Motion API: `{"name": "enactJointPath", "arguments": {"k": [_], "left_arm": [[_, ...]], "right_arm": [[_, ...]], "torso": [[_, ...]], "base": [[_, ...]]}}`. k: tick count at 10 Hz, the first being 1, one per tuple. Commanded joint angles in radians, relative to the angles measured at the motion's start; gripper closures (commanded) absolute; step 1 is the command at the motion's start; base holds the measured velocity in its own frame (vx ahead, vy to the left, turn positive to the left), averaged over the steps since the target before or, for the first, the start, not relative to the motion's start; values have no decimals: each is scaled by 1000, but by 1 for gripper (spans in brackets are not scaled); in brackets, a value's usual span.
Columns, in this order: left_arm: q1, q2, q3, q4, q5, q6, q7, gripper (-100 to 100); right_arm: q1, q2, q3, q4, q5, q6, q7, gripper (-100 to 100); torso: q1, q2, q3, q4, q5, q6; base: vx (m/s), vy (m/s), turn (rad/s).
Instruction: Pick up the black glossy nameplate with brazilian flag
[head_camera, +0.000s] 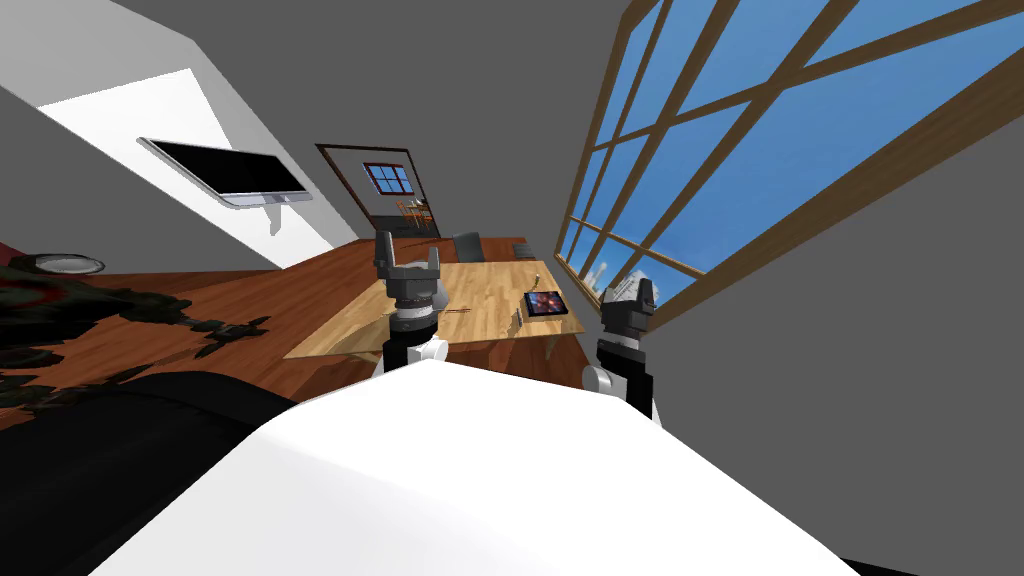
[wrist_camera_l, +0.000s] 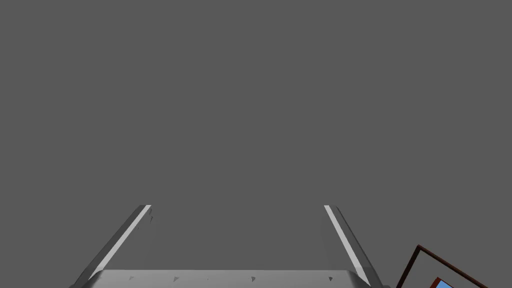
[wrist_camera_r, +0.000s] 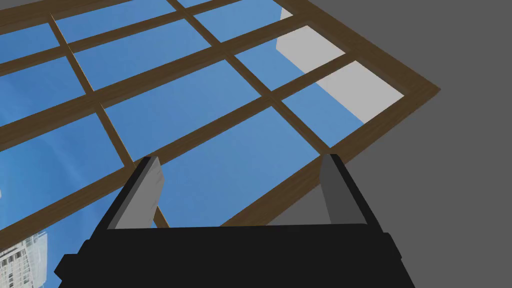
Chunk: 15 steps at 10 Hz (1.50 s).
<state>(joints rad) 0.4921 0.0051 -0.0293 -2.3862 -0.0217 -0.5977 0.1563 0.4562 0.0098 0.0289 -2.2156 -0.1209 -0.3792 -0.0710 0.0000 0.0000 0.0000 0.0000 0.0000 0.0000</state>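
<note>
Both claws gape empty: left gripper (head_camera: 408, 258) and right gripper (head_camera: 632, 290) over the wooden table's (head_camera: 485, 285) near edge; black tablet (head_camera: 545, 303) lies right.

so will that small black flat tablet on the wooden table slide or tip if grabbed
The small black flat tablet looks rigid and probably won't flex. Thin and low on the light wooden table, it seems unlikely to tip, but may slide when pushed.

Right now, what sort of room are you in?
Probably a home living room or study: a light wooden table with a chair at its far side, a flat screen on the wall, and a large wood-framed window.
</note>
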Motion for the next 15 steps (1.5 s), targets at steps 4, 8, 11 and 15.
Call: {"name": "enactJointPath", "arguments": {"k": [4,8,11,15], "left_arm": [[0,0,0,0,0,0,0,0],[0,0,0,0,0,0,0,0],[0,0,0,0,0,0,0,0],[0,0,0,0,0,0,0,0]], "right_arm": [[22,-97,1,27,74,53,40,-100],[61,-151,-1,75,182,131,106,-100],[104,-184,-5,129,276,205,173,-100],[139,-207,-11,173,354,260,226,-100]], "torso": [[-2,1,0,0,0,0],[-1,1,1,0,0,0],[-1,1,1,0,0,0],[0,1,0,0,0,0]], "base": [[-12,-15,48],[-21,-15,105],[-21,-11,187],[-9,-2,133]]}}
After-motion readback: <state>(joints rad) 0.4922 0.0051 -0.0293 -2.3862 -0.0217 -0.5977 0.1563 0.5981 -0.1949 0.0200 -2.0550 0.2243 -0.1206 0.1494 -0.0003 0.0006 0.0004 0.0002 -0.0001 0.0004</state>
